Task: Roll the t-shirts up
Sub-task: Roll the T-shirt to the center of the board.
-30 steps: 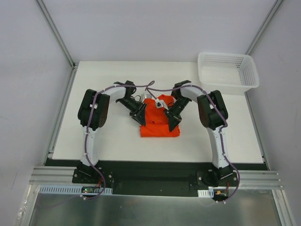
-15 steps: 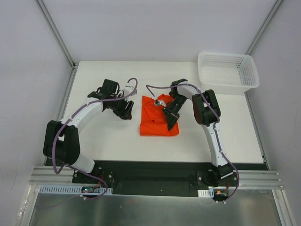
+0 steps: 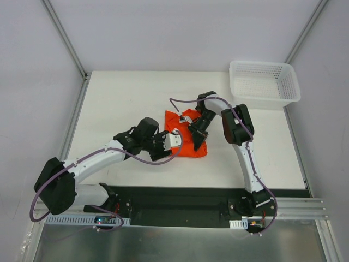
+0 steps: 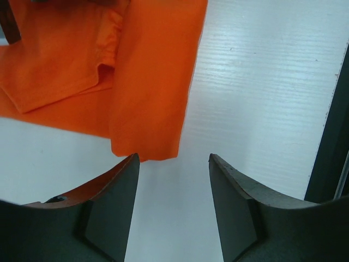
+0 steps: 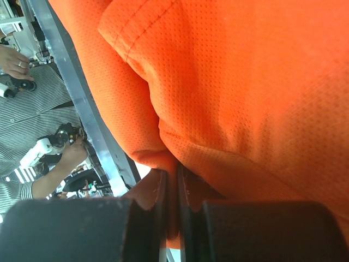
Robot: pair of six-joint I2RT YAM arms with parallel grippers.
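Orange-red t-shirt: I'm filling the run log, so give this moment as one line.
left end effector: open, empty, at corner of plain orange-red cloth t-shirt | right end effector: shut on its fabric | t-shirt: folded, on white table

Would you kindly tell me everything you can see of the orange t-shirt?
The t-shirt is plain bright orange-red, thin fine-meshed fabric with stitched hems and no print. It lies folded into a compact layered shape, a sleeve visible on top, on the white table. The right gripper is shut on a pinch of its fabric, bunching it. The left gripper stands open just short of one folded corner, apparently not touching it.
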